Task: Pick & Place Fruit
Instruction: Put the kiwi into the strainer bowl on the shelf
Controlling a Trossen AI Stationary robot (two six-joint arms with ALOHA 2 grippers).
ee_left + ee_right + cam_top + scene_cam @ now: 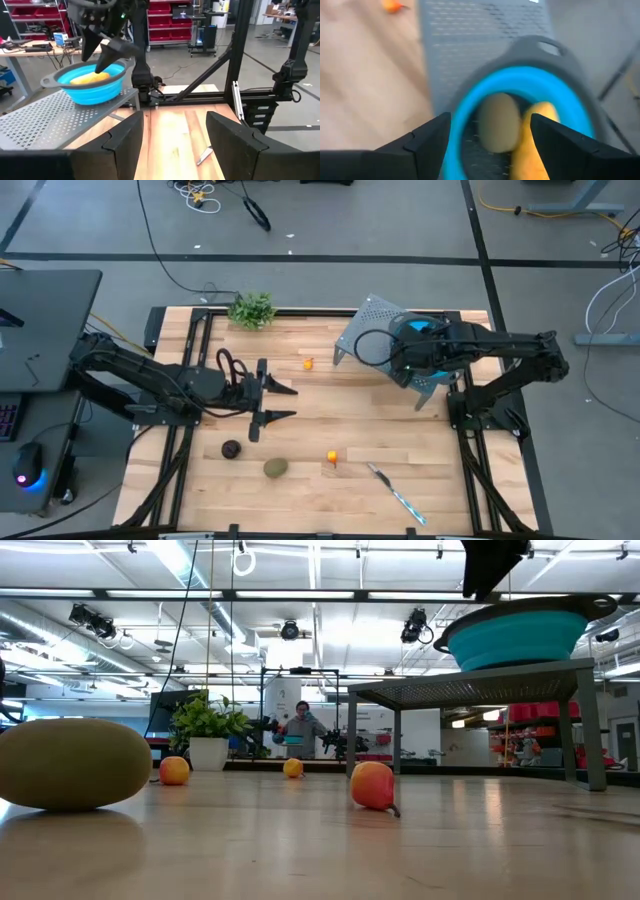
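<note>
A blue bowl (470, 105) sits on a grey perforated stand (368, 320) at the table's far right. In it lie an olive-green oval (496, 122) and the elongated yellow fruit (532, 140). My right gripper (490, 132) hovers open just above the bowl, pointing down, with nothing between its fingers. My left gripper (272, 402) hangs open at mid-left, pointing level toward the table's right. On the wood lie a dark purple ball (231, 448), a second olive-green oval (276, 468) and small orange fruits (331, 457) (308, 363).
A blue-handled knife (395, 492) lies near the front right. A leafy green sprig (252, 310) stands at the far edge. Bare wood lies between the left gripper and the stand. A person shows far off in the room in the low view.
</note>
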